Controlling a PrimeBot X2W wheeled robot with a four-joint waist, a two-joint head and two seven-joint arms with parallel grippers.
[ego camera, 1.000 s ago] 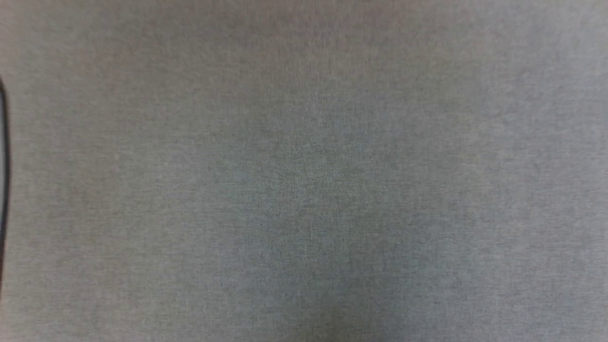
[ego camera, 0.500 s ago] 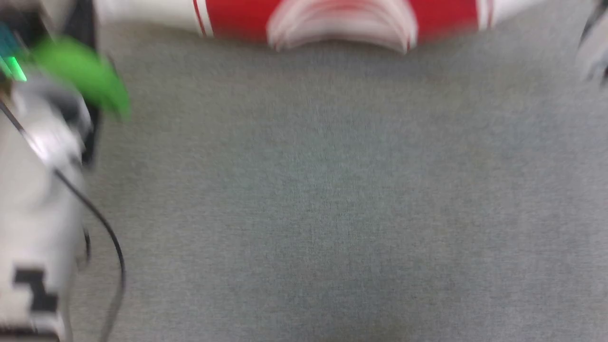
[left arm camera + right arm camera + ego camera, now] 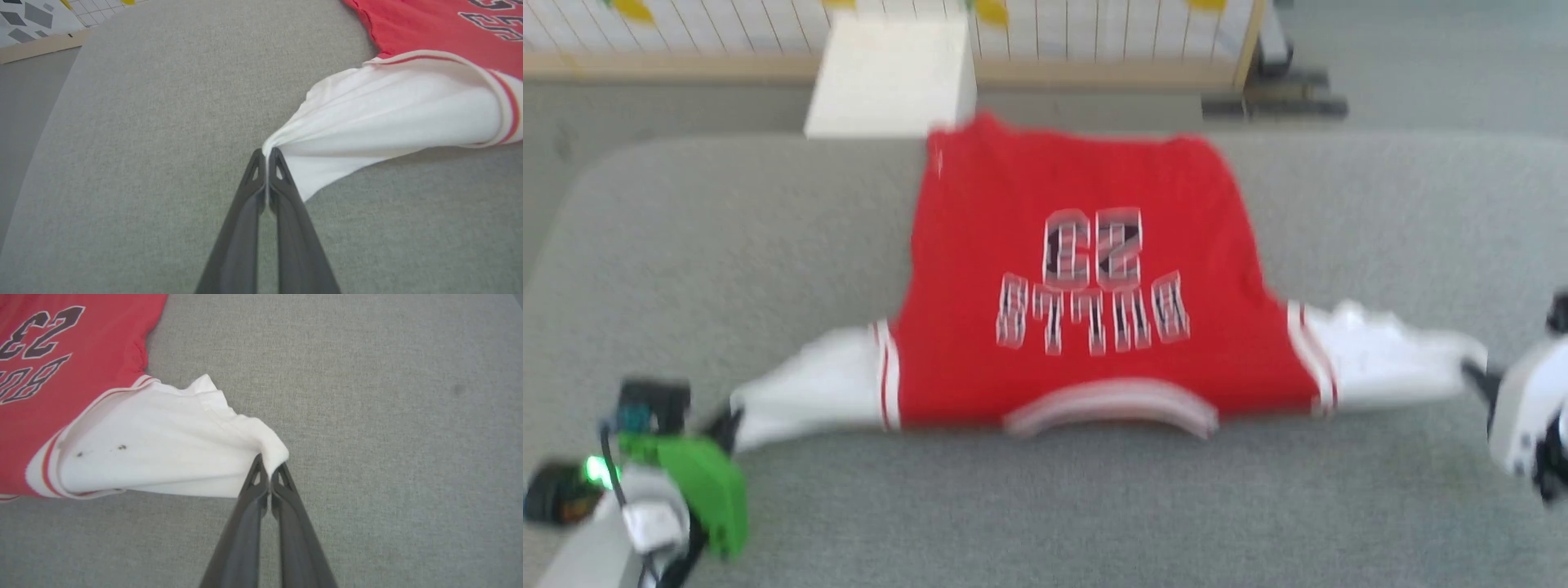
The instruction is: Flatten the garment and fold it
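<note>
Outspread, the red soft sports garment [image 3: 980,245] with white sleeves is laid on the grey fabric surface [image 3: 1045,514] between both grippers. One sleeve tip is pinched by the clenched left gripper [image 3: 266,154], the other by the clenched right gripper [image 3: 269,463].

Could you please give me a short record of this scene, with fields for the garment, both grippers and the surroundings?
garment: red jersey, lying spread out, collar toward the robot, print upside down in the head view
left gripper: shut on the tip of the white sleeve on the robot's left
right gripper: shut on the tip of the other white sleeve
surface: grey fabric surface
behind: white box
fold: not yet begun
</note>
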